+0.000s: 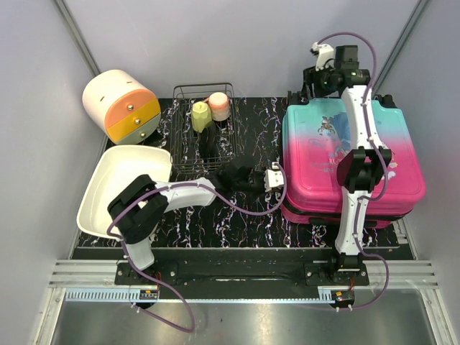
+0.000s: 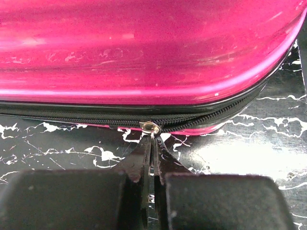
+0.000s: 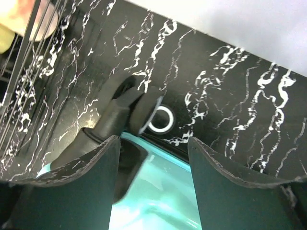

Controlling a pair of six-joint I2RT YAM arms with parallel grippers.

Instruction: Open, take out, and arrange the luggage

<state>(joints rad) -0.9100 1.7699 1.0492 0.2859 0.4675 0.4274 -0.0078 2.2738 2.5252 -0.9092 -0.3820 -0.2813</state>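
1. 1 wire basket (image 1: 203,86) stands on 1 desk (image 1: 262,118).
2. 2 cups sit inside the basket: 1 yellow cup (image 1: 200,116) and 1 pink cup (image 1: 219,106).
3. 1 round drawer box (image 1: 108,93) lies left of the basket, showing 3 drawers: 1 upper drawer (image 1: 131,108), 1 middle drawer and 1 lower drawer (image 1: 140,129).
4. 1 white tray (image 1: 126,169) lies near-left of the basket.
5. 1 luggage (image 1: 309,165) lies right of the basket, showing 1 zipper pull (image 2: 151,127).
6. 2 hands: 1 left hand (image 2: 152,140) just right of the basket, and 1 right hand (image 3: 153,143) farther right of it.

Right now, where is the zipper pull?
Left wrist view, mid-frame: the zipper pull sits on the luggage's left side, low above the mat, pinched at the tips of the shut left gripper.
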